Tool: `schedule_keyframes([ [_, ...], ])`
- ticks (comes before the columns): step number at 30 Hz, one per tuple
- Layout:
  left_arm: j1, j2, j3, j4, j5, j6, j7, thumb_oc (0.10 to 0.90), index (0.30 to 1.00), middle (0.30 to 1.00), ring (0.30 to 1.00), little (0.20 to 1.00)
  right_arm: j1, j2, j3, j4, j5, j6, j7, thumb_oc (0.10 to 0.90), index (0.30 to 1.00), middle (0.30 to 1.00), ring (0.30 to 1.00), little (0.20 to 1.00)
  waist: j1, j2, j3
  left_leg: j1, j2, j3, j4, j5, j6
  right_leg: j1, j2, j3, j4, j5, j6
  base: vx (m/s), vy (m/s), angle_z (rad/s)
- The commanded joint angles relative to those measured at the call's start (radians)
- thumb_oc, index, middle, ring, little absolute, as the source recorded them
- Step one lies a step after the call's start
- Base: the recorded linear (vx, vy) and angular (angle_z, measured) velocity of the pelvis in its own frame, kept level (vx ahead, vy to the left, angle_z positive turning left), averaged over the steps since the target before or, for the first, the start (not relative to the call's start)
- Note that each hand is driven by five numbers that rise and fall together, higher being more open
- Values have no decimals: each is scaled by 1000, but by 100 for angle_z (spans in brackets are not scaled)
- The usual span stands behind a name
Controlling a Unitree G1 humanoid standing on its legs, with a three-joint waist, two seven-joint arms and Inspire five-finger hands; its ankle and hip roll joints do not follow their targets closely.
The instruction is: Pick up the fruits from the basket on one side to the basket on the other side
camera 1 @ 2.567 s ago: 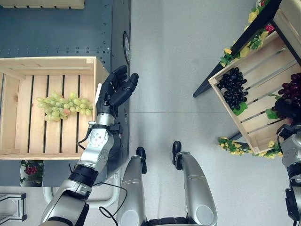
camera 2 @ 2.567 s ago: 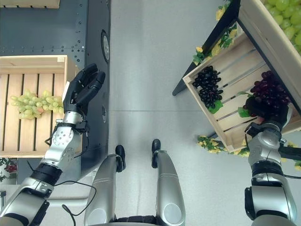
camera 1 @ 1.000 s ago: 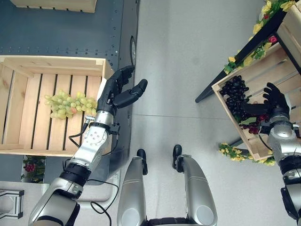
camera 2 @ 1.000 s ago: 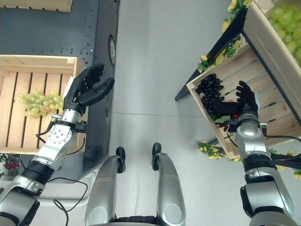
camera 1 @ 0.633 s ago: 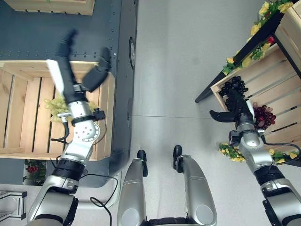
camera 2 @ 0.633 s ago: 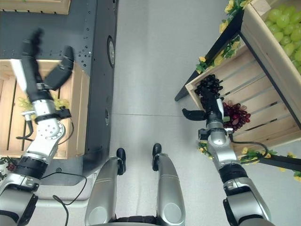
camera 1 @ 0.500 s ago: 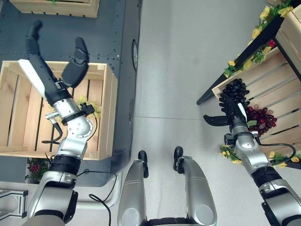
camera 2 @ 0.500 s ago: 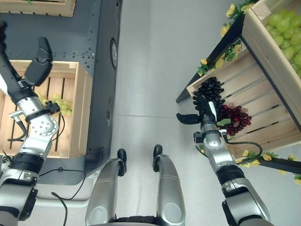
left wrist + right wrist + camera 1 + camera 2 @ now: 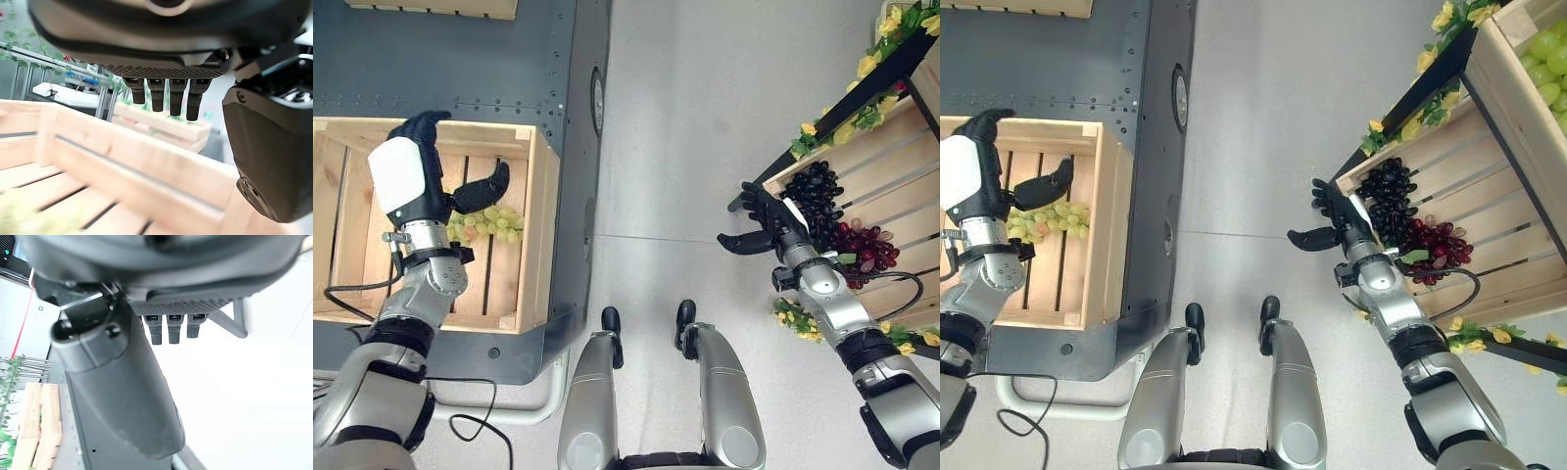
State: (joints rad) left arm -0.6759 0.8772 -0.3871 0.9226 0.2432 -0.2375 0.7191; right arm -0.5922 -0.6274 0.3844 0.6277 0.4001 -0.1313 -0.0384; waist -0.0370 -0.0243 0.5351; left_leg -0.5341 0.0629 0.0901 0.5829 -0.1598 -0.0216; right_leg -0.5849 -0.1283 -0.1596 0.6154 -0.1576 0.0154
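While green grapes [image 9: 487, 223] lie crated, both hands gape empty.

Overhead stereo pair; close wrist views

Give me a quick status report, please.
Left robot hand open above green grapes in left crate. Right robot hand open, empty, beside black grapes. Nothing blocking.

A wooden crate [image 9: 540, 235] holding green grapes [image 9: 487, 223] is carried on a dark riveted platform [image 9: 460, 59] at left; at right, a slanted crate [image 9: 876, 186] of dark grapes [image 9: 818, 196] is held on a black stand [image 9: 822, 117] above the grey floor [image 9: 675, 127].
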Motion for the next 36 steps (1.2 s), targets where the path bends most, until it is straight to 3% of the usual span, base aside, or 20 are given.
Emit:
schedule_keyframes([
  [1, -86, 93, -3, 23, 92, 92, -9, 800, 900, 900, 900, 900, -51, -114, -18, -27, 28, -118, 29, 800, 900, 900, 900, 900, -11, 55, -15, 35, -40, 82, -18, -11, 16, 83, 10, -22, -17, -47, -32, -29, 51, 2],
  [5, -83, 112, -42, 58, 126, 185, -56, 800, 900, 900, 900, 900, -61, -127, -11, -2, 37, -123, 49, 800, 900, 900, 900, 900, -1, 58, -15, 36, -48, 77, -23, -8, 16, 91, 4, -34, -30, -46, -33, -16, 33, 9],
  [9, -113, 151, -149, 96, 319, 283, -116, 800, 900, 900, 900, 900, -97, -140, 23, -3, 36, -116, 52, 800, 900, 900, 900, 900, 11, 56, -15, 22, -46, 74, -15, -4, 15, 88, -4, -51, -32, -43, -32, -27, 13, 15],
  [23, -201, 202, -303, 75, 479, 259, -115, 800, 900, 900, 900, 900, -139, -149, 87, 0, 36, -90, 80, 800, 900, 900, 900, 900, 28, 63, -15, -32, -45, 61, 17, -6, 14, 47, -20, -72, 0, -53, -38, 5, -4, 12],
  [31, -247, 207, -347, 52, 535, 206, 22, 800, 900, 900, 900, 900, -122, -177, 76, 8, 52, -103, 77, 800, 900, 900, 900, 900, 21, 60, -15, -93, -39, 56, 70, -22, 13, -10, -24, -65, 48, -63, -44, 9, 41, 6],
  [36, -270, 204, -370, 60, 566, 204, -28, 800, 900, 900, 900, 900, -92, -187, 47, -6, 52, -112, 67, 800, 900, 900, 900, 900, 17, 57, -15, -127, -38, 57, 83, -25, 17, -49, -29, -62, 70, -63, -39, 6, 57, 4],
])
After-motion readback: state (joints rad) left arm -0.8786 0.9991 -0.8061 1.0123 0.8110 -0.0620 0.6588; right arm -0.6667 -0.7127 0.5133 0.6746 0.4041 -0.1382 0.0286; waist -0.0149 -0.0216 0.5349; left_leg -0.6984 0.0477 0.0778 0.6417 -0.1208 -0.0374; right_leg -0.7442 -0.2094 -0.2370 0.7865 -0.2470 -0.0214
